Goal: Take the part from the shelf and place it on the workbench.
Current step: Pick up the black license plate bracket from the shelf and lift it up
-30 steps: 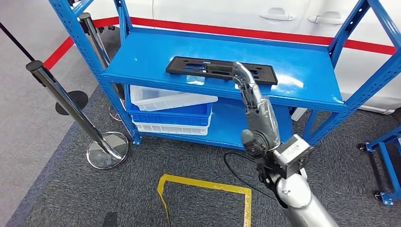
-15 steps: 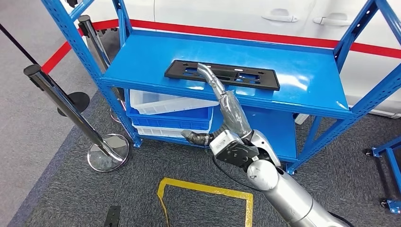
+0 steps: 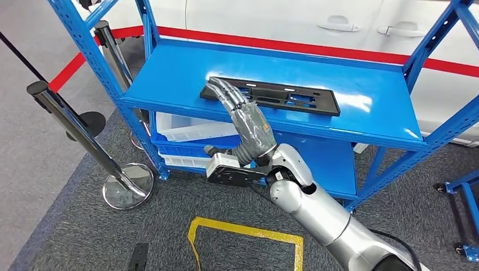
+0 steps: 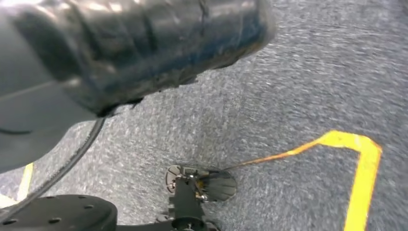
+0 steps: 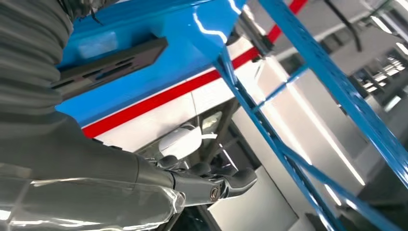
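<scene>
A long black plastic part [image 3: 288,97] with slots lies flat on the top board of the blue shelf [image 3: 169,73]. My right hand [image 3: 240,116] reaches up from below the shelf's front edge. Its straight fingers [image 3: 223,90] lie over the part's left end, and nothing is gripped. In the right wrist view the part [image 5: 110,62] lies on the blue board, beyond the hand's grey cover, and the thumb [image 5: 211,187] sticks out free. The left wrist view looks down at the carpet past my left hand's [image 4: 120,53] dark cover; its fingers are hidden.
White and blue bins [image 3: 192,130] sit on the lower shelf. A chrome barrier post [image 3: 85,130] stands to the left on a round base. Yellow floor tape [image 3: 248,226] marks the carpet in front. A white car [image 3: 282,17] stands behind the shelf.
My right hand has swept left along the part, from its middle to its left end, and the wrist has rolled over. The part has not moved.
</scene>
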Action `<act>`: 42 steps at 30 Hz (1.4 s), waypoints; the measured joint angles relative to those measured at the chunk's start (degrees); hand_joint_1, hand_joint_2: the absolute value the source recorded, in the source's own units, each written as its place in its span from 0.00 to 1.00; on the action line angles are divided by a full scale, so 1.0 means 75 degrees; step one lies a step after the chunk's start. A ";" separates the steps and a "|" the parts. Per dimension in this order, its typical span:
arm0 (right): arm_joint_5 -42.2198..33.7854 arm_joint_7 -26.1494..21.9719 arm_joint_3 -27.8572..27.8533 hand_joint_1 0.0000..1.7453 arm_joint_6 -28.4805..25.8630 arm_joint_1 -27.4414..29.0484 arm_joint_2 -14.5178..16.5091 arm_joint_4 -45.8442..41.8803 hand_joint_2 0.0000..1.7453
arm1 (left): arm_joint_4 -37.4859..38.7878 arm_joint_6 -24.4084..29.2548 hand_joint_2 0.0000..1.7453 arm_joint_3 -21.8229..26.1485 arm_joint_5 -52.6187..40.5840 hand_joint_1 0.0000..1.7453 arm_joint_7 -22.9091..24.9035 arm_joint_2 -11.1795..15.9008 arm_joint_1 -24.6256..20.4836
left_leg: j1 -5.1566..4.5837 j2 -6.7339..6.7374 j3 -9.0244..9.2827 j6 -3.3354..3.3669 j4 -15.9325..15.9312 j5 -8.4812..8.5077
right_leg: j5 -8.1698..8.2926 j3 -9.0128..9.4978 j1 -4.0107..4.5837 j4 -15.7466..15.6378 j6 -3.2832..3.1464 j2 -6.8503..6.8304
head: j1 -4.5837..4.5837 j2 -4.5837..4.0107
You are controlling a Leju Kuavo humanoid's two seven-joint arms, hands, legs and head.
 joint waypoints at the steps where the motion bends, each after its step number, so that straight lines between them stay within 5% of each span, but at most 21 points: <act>1: 0.0099 0.0025 0.0031 0.00 -0.0062 -0.0062 0.0034 0.0134 1.00 | 0.0000 0.0002 0.00 -0.0004 0.0017 0.00 0.0000 -0.0005 0.0001 | 0.0012 -0.0003 0.0040 0.0044 -0.0026 -0.0009 | -0.0053 -0.0013 -0.0004 0.0061 0.0031 0.0002 | 0.0001 0.0000; 3: 0.0239 0.0107 0.0069 0.00 -0.0222 -0.0182 0.0099 0.0357 1.00 | 0.0000 0.0009 0.00 -0.0012 0.0039 0.00 -0.0002 -0.0015 -0.0014 | 0.0031 -0.0006 0.0139 0.0140 -0.0075 -0.0038 | -0.0313 -0.0268 -0.0009 0.0616 0.0070 0.0005 | 0.0005 0.0000; 5: 0.0317 0.0189 0.0073 0.00 -0.0374 -0.0249 0.0163 0.0632 1.00 | 0.0000 0.0016 0.00 -0.0020 0.0047 0.00 -0.0003 -0.0021 -0.0025 | 0.0011 -0.0009 0.0205 0.0210 -0.0074 -0.0097 | -0.0646 -0.0842 -0.0012 0.1643 0.0070 0.0007 | 0.0005 0.0000; 7: 0.0351 0.0241 0.0076 0.00 -0.0457 -0.0271 0.0210 0.0953 0.50 | 0.0000 0.0025 0.00 -0.0031 0.0055 0.00 -0.0002 -0.0027 -0.0012 | -0.0007 -0.0027 0.0268 0.0235 -0.0061 -0.0162 | -0.0620 -0.1291 -0.0012 0.2202 0.0053 0.0007 | 0.0007 0.0000; 9: 0.0360 0.0260 0.0079 0.00 -0.0500 -0.0324 0.0259 0.1201 0.00 | 0.0000 0.0040 0.00 -0.0049 0.0060 0.00 0.0001 -0.0029 0.0003 | -0.0021 -0.0056 0.0362 0.0229 -0.0037 -0.0248 | -0.0055 -0.1192 0.0002 0.1633 -0.0008 0.0007 | 0.0007 0.0000; 11: 0.0369 0.0265 0.0079 0.00 -0.0533 -0.0434 0.0305 0.1384 0.00 | 0.0000 0.0054 0.00 -0.0071 0.0060 0.00 0.0005 -0.0034 0.0004 | -0.0037 -0.0071 0.0448 0.0198 -0.0009 -0.0346 | 0.0466 -0.0793 0.0051 0.0646 -0.0096 0.0007 | 0.0001 0.0000; 12: 0.0367 0.0265 0.0079 0.00 -0.0543 -0.0495 0.0326 0.1463 0.00 | 0.0000 0.0059 0.00 -0.0083 0.0060 0.00 0.0010 -0.0036 -0.0001 | -0.0039 -0.0074 0.0464 0.0173 0.0001 -0.0378 | 0.0549 -0.0642 0.0077 0.0326 -0.0124 0.0007 | -0.0001 0.0000; 17: 0.0344 0.0262 0.0079 0.00 -0.0583 -0.0613 0.0382 0.1752 0.00 | -0.0001 0.0081 0.00 -0.0141 0.0060 0.00 0.0034 -0.0036 0.0015 | -0.0032 -0.0045 0.0411 -0.0019 0.0147 -0.0540 | 0.0485 -0.0392 0.0054 -0.0057 -0.0198 0.0019 | -0.0009 0.0000; 21: 0.0337 0.0259 0.0079 0.00 -0.0598 -0.0654 0.0442 0.1903 0.00 | 0.0000 0.0089 0.00 -0.0176 0.0058 0.00 0.0050 -0.0032 0.0022 | 0.0035 -0.0019 -0.0570 -0.0172 0.1801 -0.1077 | 0.0411 -0.0263 0.0021 -0.0111 -0.0256 0.0006 | -0.0024 0.0000; 23: 0.0320 0.0259 0.0079 0.00 -0.0603 -0.0634 0.0447 0.1988 0.00 | 0.0000 0.0093 0.00 -0.0188 0.0056 0.00 0.0070 -0.0028 0.0057 | 0.0076 -0.0004 -0.0827 -0.0221 0.1944 -0.0854 | 0.0344 -0.0202 0.0013 -0.0095 -0.0245 0.0017 | -0.0024 0.0000; 26: 0.0318 0.0254 0.0079 0.00 -0.0644 -0.0626 0.0447 0.2070 0.00 | 0.0000 0.0096 0.00 -0.0198 0.0052 0.00 0.0088 -0.0012 0.0074 | 0.0111 0.0028 -0.0318 -0.0249 0.0568 -0.0005 | 0.0204 -0.0072 0.0004 -0.0057 -0.0163 0.0044 | -0.0031 0.0000; 28: 0.0346 0.0260 0.0079 0.00 -0.0692 -0.0625 0.0444 0.2112 0.00 | 0.0000 0.0095 0.00 -0.0213 0.0052 0.00 0.0092 -0.0006 0.0064 | 0.0082 0.0028 -0.0060 -0.0182 0.0035 0.0108 | 0.0136 -0.0040 0.0019 -0.0049 -0.0077 0.0059 | -0.0036 0.0000; 32: 0.0373 0.0286 0.0079 0.00 -0.0742 -0.0618 0.0421 0.2155 0.00 | 0.0000 0.0095 0.00 -0.0223 0.0053 0.00 0.0099 0.0001 0.0090 | 0.0064 0.0018 0.0063 0.0043 -0.0052 0.0009 | -0.0005 -0.0056 0.0003 0.0085 0.0070 0.0059 | -0.0014 0.0000; 34: 0.0388 0.0321 0.0079 0.00 -0.0733 -0.0615 0.0393 0.2161 0.00 | 0.0000 0.0099 0.00 -0.0224 0.0054 0.00 0.0099 0.0004 0.0084 | 0.0057 0.0023 0.0161 0.0148 -0.0086 -0.0034 | -0.0329 -0.0420 -0.0015 0.0823 0.0101 0.0051 | -0.0009 0.0000; 36: 0.0415 0.0369 0.0079 0.00 -0.0709 -0.0579 0.0357 0.2172 0.00 | 0.0000 0.0102 0.00 -0.0227 0.0059 0.00 0.0100 0.0004 0.0079 | 0.0027 0.0023 0.0224 0.0211 -0.0079 -0.0101 | -0.0665 -0.1060 -0.0014 0.1889 0.0098 0.0050 | -0.0005 0.0000; 37: 0.0426 0.0387 0.0079 0.00 -0.0697 -0.0552 0.0337 0.2181 0.00 | 0.0000 0.0103 0.00 -0.0229 0.0061 0.00 0.0101 0.0004 0.0084 | 0.0014 0.0020 0.0255 0.0222 -0.0073 -0.0136 | -0.0675 -0.1303 -0.0015 0.2201 0.0089 0.0050 | -0.0006 0.0000; 39: 0.0450 0.0406 0.0079 0.00 -0.0682 -0.0523 0.0304 0.2195 0.00 | 0.0000 0.0106 0.00 -0.0232 0.0065 0.00 0.0103 0.0004 0.0095 | -0.0008 0.0010 0.0347 0.0220 -0.0058 -0.0221 | -0.0255 -0.1369 -0.0008 0.1958 0.0041 0.0050 | -0.0005 0.0000; 42: 0.0474 0.0429 0.0079 0.00 -0.0675 -0.0544 0.0277 0.2199 0.00 | 0.0000 0.0109 0.00 -0.0245 0.0074 0.00 0.0106 0.0004 0.0085 | -0.0040 0.0003 0.0520 0.0170 -0.0035 -0.0382 | 0.0548 -0.0763 0.0053 0.0469 -0.0084 0.0049 | -0.0011 0.0000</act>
